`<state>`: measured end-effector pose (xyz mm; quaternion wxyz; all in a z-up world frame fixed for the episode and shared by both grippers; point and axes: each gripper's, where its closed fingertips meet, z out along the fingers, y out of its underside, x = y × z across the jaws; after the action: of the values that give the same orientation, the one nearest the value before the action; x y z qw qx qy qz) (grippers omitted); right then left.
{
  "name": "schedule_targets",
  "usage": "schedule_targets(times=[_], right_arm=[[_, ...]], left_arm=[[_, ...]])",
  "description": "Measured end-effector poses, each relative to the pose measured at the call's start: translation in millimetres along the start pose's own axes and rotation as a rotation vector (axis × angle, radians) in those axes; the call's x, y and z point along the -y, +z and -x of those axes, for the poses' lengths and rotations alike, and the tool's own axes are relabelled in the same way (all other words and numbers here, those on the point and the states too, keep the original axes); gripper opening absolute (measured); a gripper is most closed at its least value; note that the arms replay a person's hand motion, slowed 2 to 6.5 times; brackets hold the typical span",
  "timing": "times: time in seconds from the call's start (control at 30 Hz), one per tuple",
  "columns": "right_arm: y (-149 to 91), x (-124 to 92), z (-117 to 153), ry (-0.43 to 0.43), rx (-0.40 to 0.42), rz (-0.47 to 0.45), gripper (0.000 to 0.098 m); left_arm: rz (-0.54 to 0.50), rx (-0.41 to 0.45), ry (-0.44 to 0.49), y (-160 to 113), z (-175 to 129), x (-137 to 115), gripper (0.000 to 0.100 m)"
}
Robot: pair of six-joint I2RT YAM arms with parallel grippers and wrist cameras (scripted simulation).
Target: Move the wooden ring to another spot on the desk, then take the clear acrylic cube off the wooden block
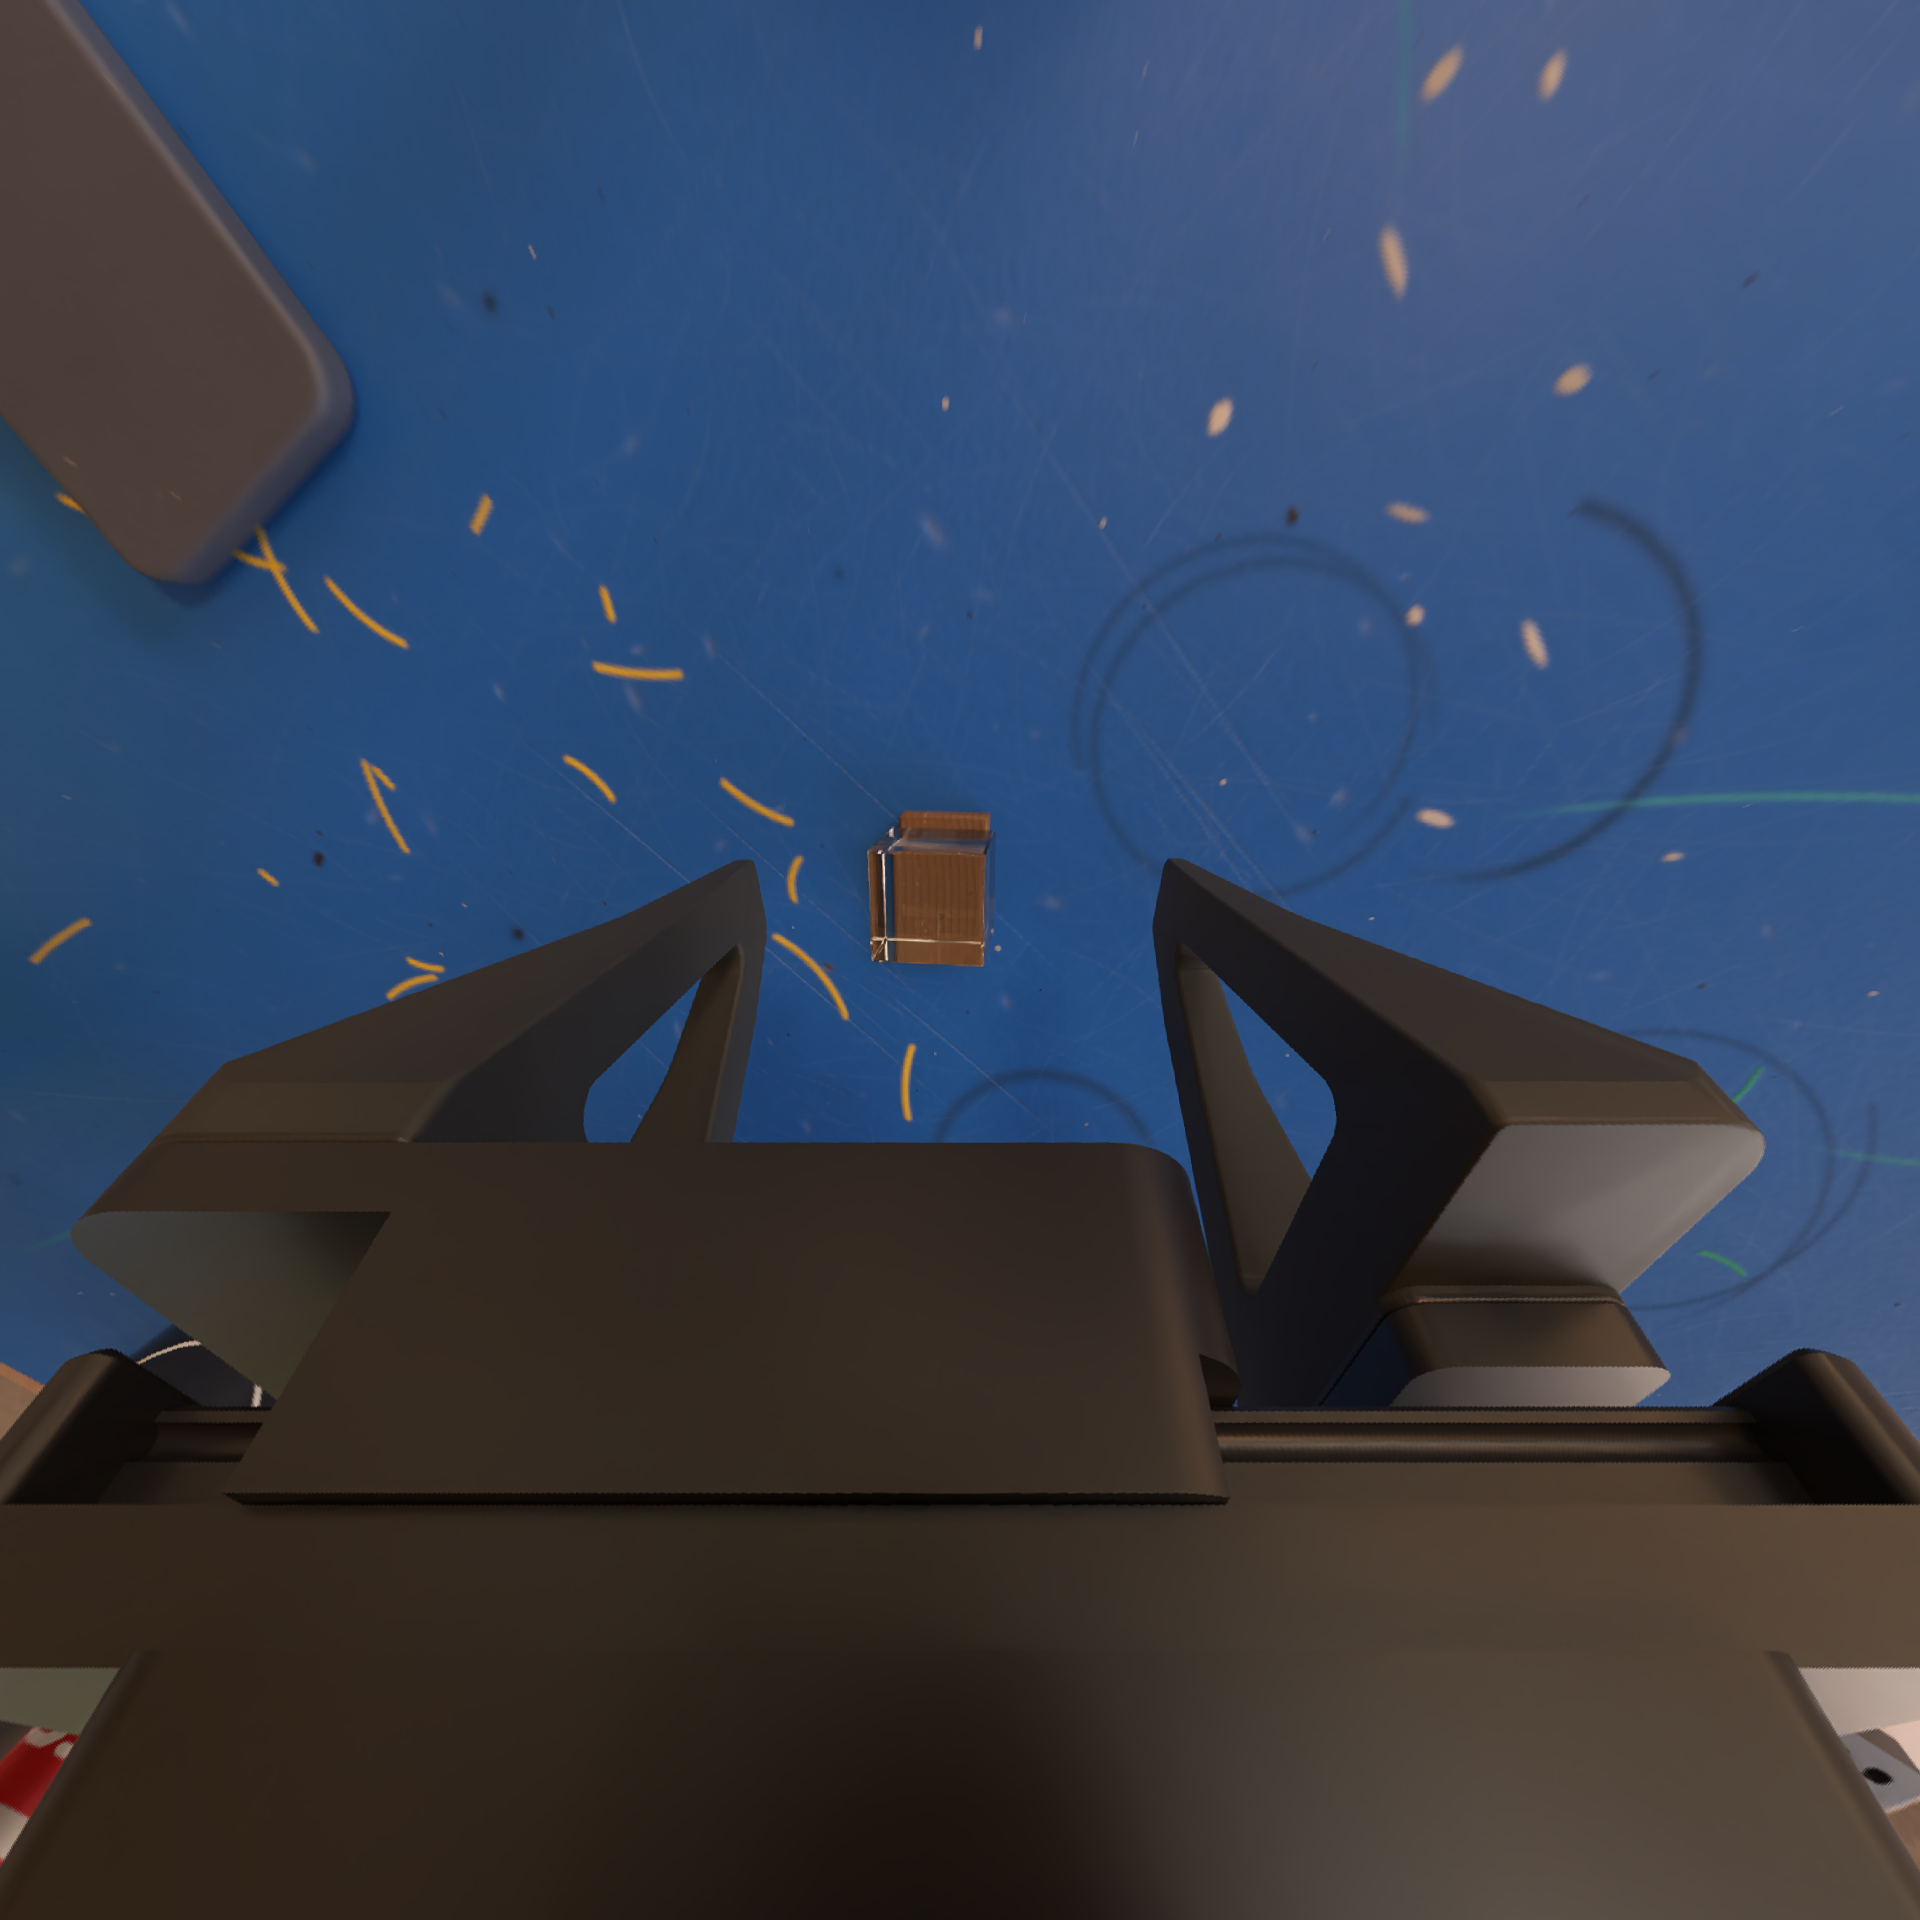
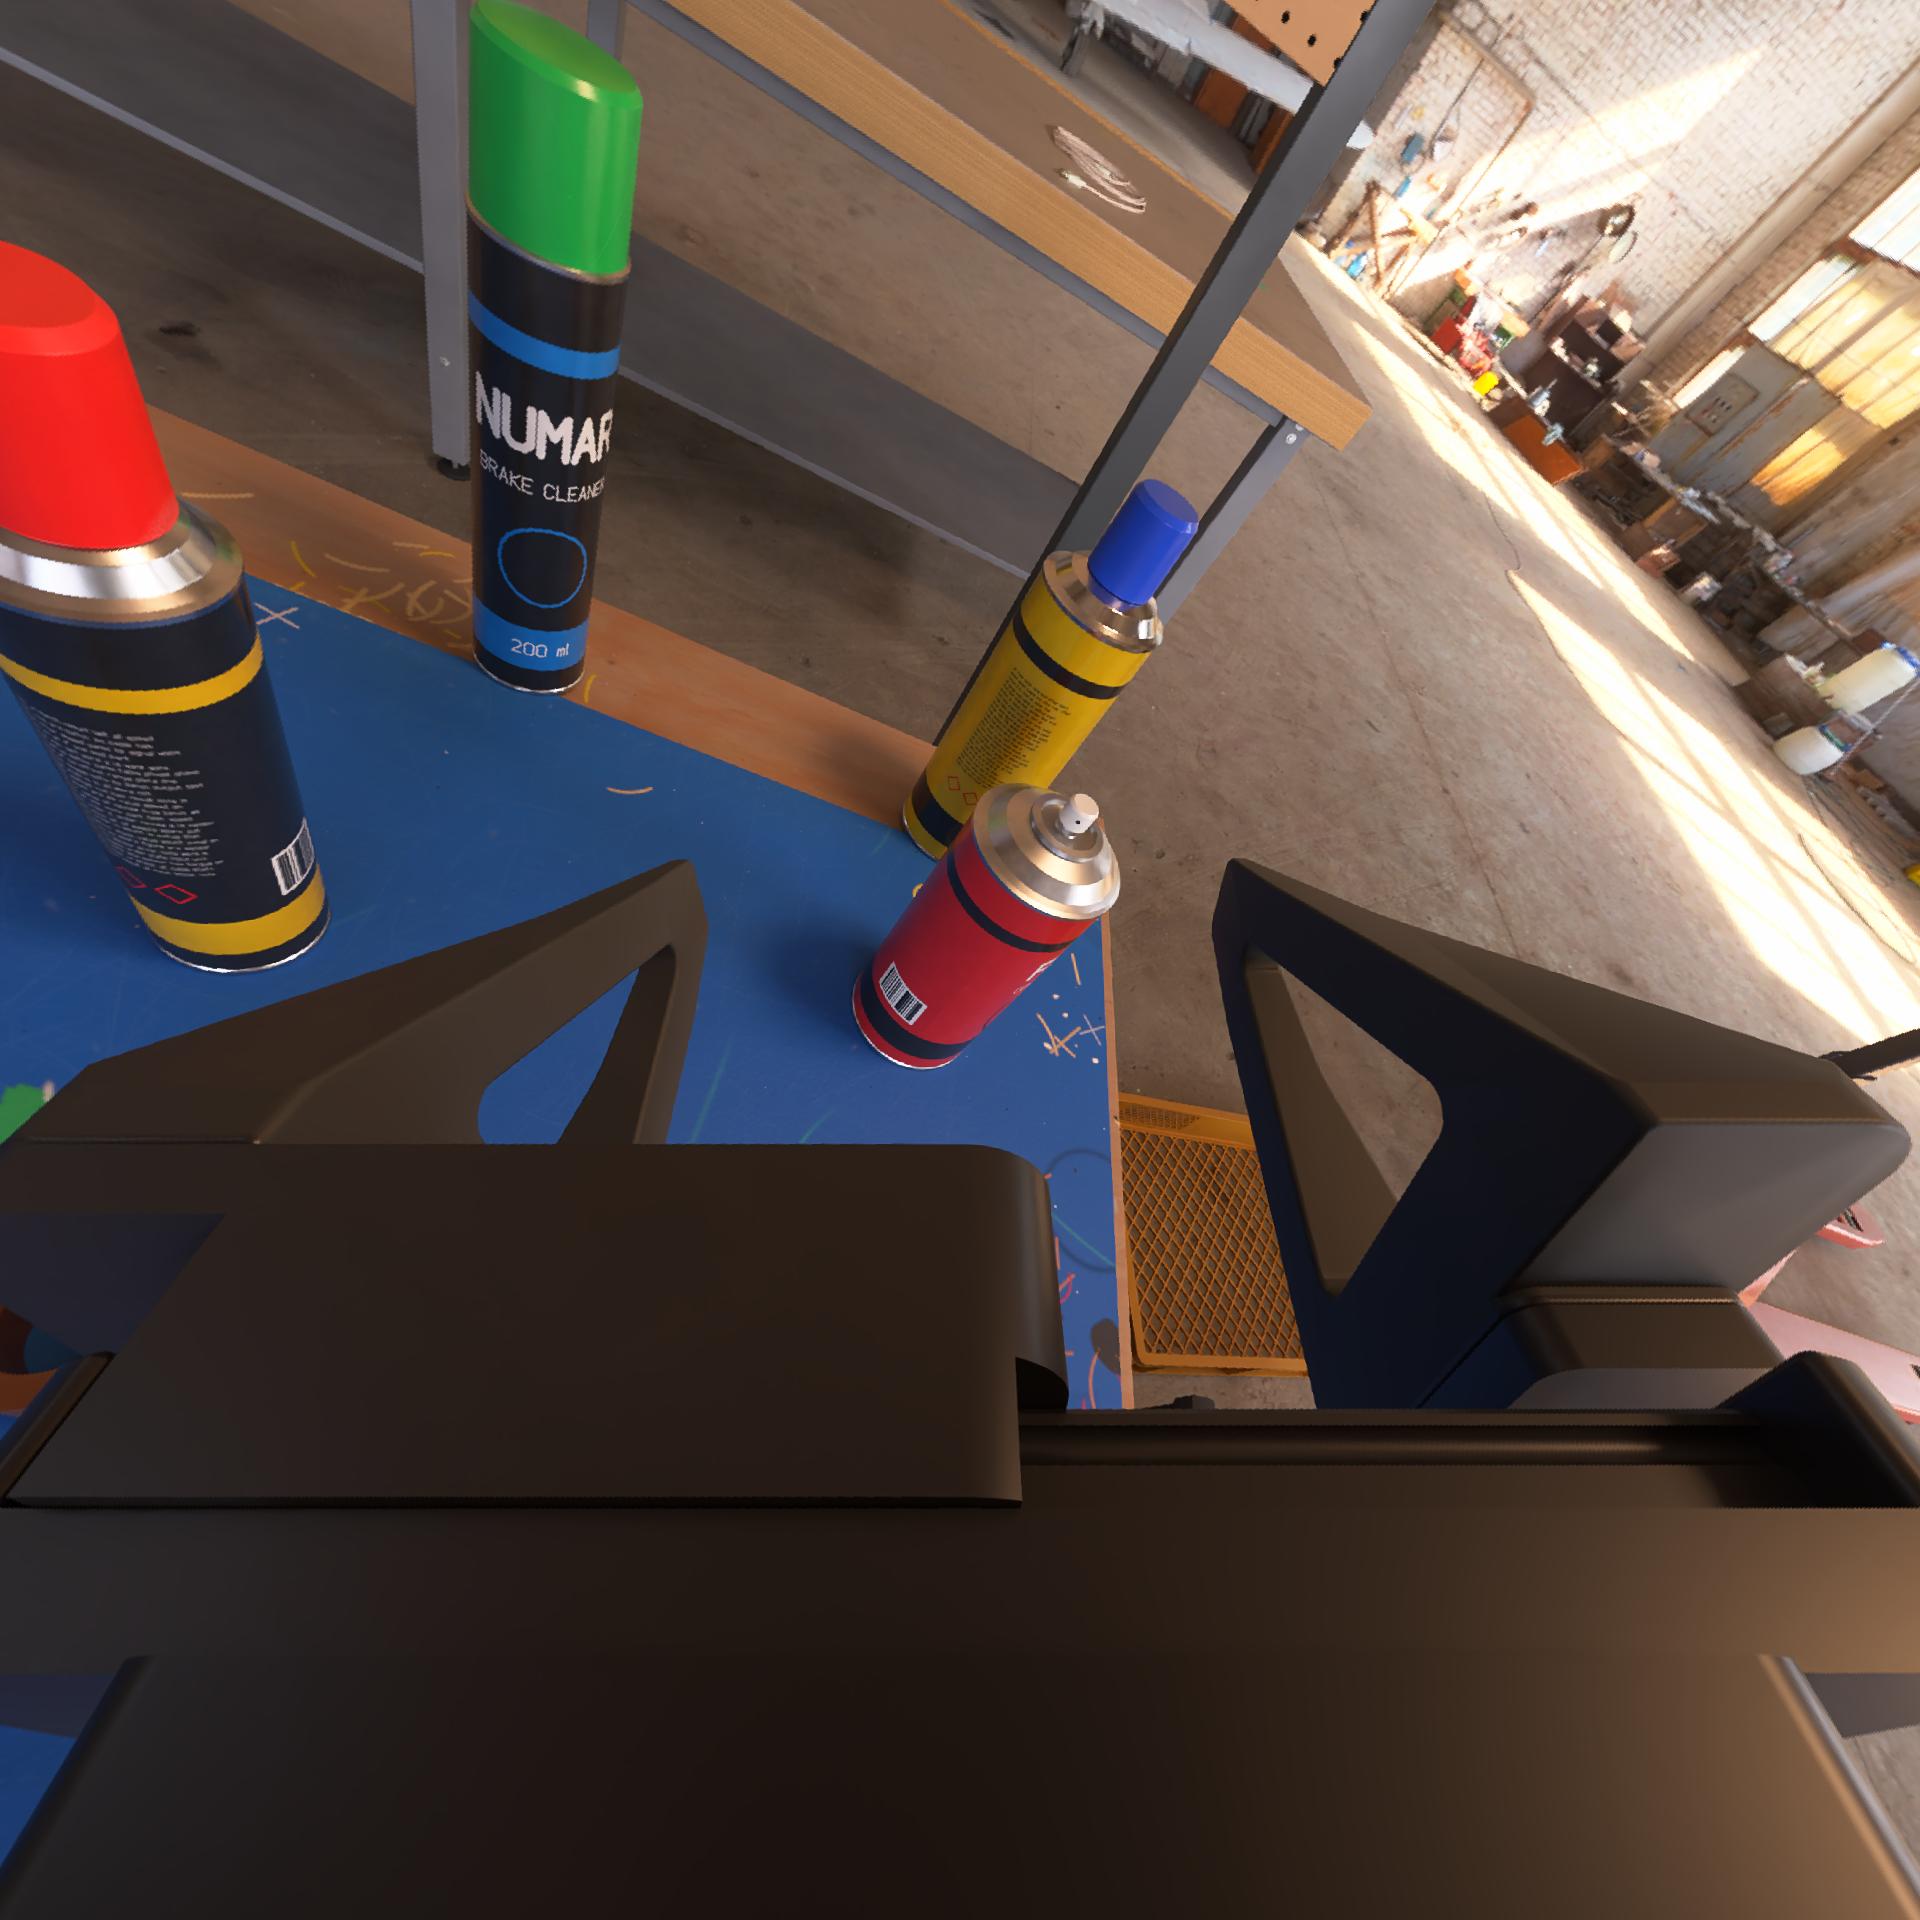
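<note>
Left gripper (image 1: 956, 883) jaws apart, empty, hanging above the scuffed blue desk mat (image 1: 935, 416); the clear acrylic cube (image 1: 928, 906) sits on the small brown wooden block (image 1: 943, 824), below the gap between the fingers. Right gripper (image 2: 956, 883) also spread, empty, near the far right corner: four labelled spray cans, printed text and barcodes, red-capped (image 2: 156, 623), green-capped (image 2: 545, 353), blue-capped yellow (image 2: 1039, 686), uncapped red (image 2: 982, 935). Wooden ring not visible
</note>
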<state>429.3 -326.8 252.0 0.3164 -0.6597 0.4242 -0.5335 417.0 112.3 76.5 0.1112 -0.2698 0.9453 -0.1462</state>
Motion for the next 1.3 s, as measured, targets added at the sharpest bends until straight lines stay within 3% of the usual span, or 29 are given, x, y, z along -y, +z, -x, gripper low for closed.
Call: schedule_targets(times=[0.17, 0.73, 1.3], right_arm=[[1.3, -1.0, 2.9, 0.0, 0.018, 0.004, 0.0833], [4.9, -6.3, 2.9, 0.009, 0.036, 0.022, 0.0833], [6.8, -8.8, 5.7, 0.004, 0.053, 0.035, 0.0833]], left_arm=[[0.073, -0.025, -0.011, 17.8, 2.9, -13.7, 0.064], [0.115, -0.073, -0.014, 43.7, 4.7, -24.3, 0.055], [0.125, -0.113, -0.032, 50.3, 4.8, -30.3, 0.025]])
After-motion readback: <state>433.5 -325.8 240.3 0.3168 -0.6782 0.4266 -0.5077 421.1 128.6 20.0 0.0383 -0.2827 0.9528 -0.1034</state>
